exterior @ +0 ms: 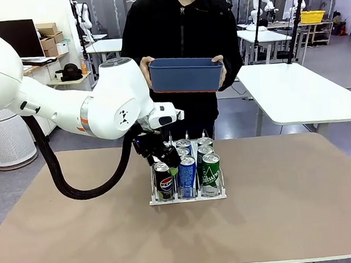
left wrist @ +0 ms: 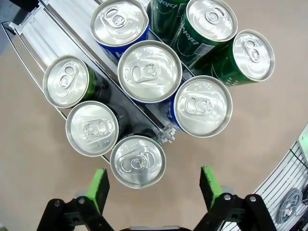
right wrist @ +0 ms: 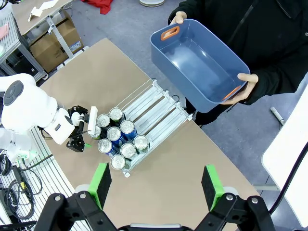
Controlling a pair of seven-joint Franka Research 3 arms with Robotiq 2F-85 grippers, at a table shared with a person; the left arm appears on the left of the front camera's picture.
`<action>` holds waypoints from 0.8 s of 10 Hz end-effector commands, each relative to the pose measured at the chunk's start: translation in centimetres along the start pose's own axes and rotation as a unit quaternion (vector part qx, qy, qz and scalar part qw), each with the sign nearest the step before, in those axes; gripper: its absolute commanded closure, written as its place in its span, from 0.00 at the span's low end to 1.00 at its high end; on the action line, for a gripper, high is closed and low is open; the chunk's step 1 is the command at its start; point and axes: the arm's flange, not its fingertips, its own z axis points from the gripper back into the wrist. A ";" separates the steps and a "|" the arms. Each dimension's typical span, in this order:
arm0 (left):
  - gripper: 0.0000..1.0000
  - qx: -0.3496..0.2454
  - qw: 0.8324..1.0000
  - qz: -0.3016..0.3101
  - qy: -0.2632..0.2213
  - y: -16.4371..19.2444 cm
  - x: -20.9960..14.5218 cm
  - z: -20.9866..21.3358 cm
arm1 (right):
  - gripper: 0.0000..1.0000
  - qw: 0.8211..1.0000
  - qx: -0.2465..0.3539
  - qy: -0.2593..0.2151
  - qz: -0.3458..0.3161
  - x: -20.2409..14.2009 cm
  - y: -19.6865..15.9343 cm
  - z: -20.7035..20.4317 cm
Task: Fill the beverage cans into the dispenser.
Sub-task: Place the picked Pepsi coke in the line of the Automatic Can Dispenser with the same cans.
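The dispenser (exterior: 187, 199) stands mid-table with several beverage cans upright in its three lanes: black (exterior: 163, 183), blue (exterior: 187, 176) and green (exterior: 211, 172) at the front. My left gripper (exterior: 163, 155) hovers open just above the black-can lane. Its wrist view looks down on the silver tops, the nearest can (left wrist: 138, 161) lying just beyond the green pads (left wrist: 98, 188) of the left gripper (left wrist: 154, 187), with nothing held. My right gripper (right wrist: 156, 185) hangs open high above the table, off to the right of the dispenser (right wrist: 161, 108) and cans (right wrist: 120, 139).
A person at the far side holds an empty blue bin (exterior: 186, 74) with both hands above the table's far edge; the same bin (right wrist: 199, 62) appears from above. The dispenser's far lane ends are bare. Open tabletop (exterior: 292, 201) lies on both sides.
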 end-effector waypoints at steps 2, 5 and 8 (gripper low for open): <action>0.00 -0.001 1.000 0.000 0.004 0.2 0.0 0.0 | 0.00 1.000 0.001 0.002 -0.001 -0.2 0.1 0.0; 0.00 -0.067 0.997 -0.034 -0.023 0.8 -0.6 2.8 | 0.00 1.000 0.001 0.002 -0.001 -0.2 0.1 0.0; 0.00 -0.077 0.993 -0.070 -0.064 3.0 -2.5 9.1 | 0.00 1.000 0.001 0.002 -0.001 -0.2 0.1 0.0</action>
